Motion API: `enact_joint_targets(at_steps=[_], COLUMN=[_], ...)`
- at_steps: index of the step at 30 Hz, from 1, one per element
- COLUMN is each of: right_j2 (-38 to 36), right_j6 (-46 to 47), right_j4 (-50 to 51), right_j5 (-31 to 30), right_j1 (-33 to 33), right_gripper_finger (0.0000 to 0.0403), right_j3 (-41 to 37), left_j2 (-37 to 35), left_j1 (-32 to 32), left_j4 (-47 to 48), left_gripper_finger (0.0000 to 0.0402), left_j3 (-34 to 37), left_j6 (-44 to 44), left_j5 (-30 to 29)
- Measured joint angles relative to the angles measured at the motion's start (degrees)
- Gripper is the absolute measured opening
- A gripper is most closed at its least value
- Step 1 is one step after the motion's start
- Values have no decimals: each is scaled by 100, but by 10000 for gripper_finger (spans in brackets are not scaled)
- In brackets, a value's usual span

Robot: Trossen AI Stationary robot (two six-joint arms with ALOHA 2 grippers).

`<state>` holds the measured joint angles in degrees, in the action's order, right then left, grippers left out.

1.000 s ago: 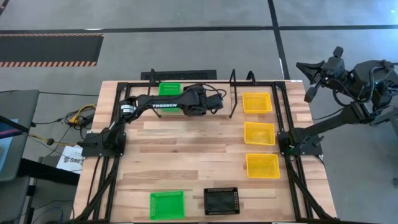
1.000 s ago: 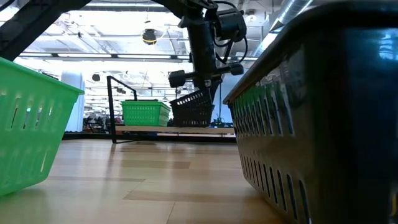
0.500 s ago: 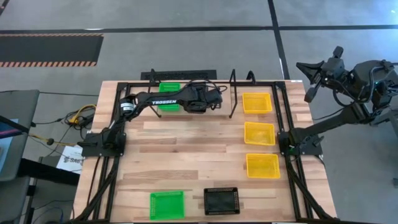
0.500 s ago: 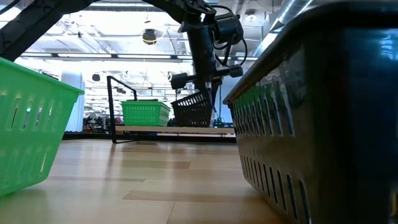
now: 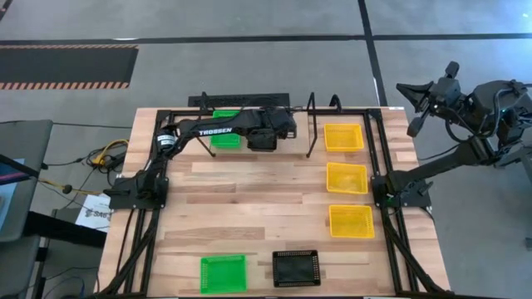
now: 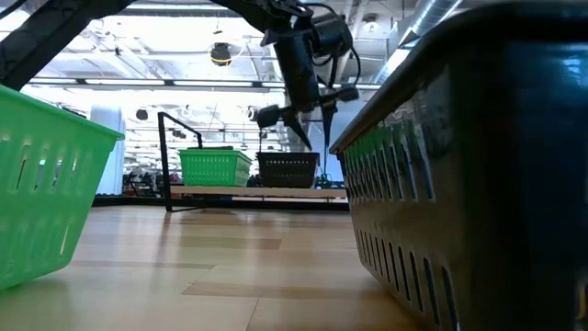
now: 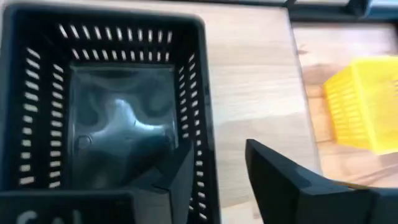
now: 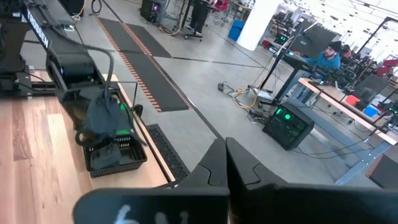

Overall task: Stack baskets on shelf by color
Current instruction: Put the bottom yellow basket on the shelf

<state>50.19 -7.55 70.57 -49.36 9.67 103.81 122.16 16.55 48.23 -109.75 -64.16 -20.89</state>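
Observation:
A black basket point(image 6: 288, 170) sits level on the shelf point(image 6: 234, 191), right beside a green basket point(image 6: 214, 167) that also rests on the plank. My left gripper point(image 7: 217, 148) stands open just above the black basket. One finger is over the inside and one over the outside of a side wall point(image 7: 202, 93), with a gap showing in the low view. My right gripper point(image 8: 227, 152) is shut and held high beyond the table's far right corner. On the table lie three yellow baskets point(image 5: 347, 178), a green one point(image 5: 223, 273) and a black one point(image 5: 296, 268).
The yellow baskets lie in a row along the table's right side, and the farthest one is close beside the shelf's end. The shelf's black wire legs point(image 5: 312, 124) stand at the far edge. Bare wood point(image 5: 249, 199) fills the table's middle.
My left gripper has opened and let go of the black basket. The basket hung tilted from the gripper and now sits level on the shelf beside the green basket. The gripper has moved a little toward the table's far edge and slightly up.

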Motion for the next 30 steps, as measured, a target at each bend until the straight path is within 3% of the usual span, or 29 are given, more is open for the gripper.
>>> enact_joint_targets(at_steps=[10, 16, 24, 27, 30], right_j2=[-2, -2, -2, -2, 31], right_j6=[29, 133, 861, 1489, 2222], right_j4=[111, 188, 494, 686, 1006], right_j5=[0, 0, 39, 453, 1233], right_j1=[0, -2, -4, -4, -4], right_gripper_finger=[1, 1, 7, 12, 13], right_j3=[0, 1, 0, 0, -7], left_j2=[-1285, -2026, -2031, -1958, -1887], left_j1=[-392, -1446, -2813, -3052, -3202], left_j4=[-359, -377, -379, -246, -44], left_gripper_finger=[146, 132, 128, 128, 128], left_j3=[0, -11, -4, 8, -2], left_j6=[795, 1176, 1964, 2062, 2093], left_j5=[-232, -334, -509, -430, -354])
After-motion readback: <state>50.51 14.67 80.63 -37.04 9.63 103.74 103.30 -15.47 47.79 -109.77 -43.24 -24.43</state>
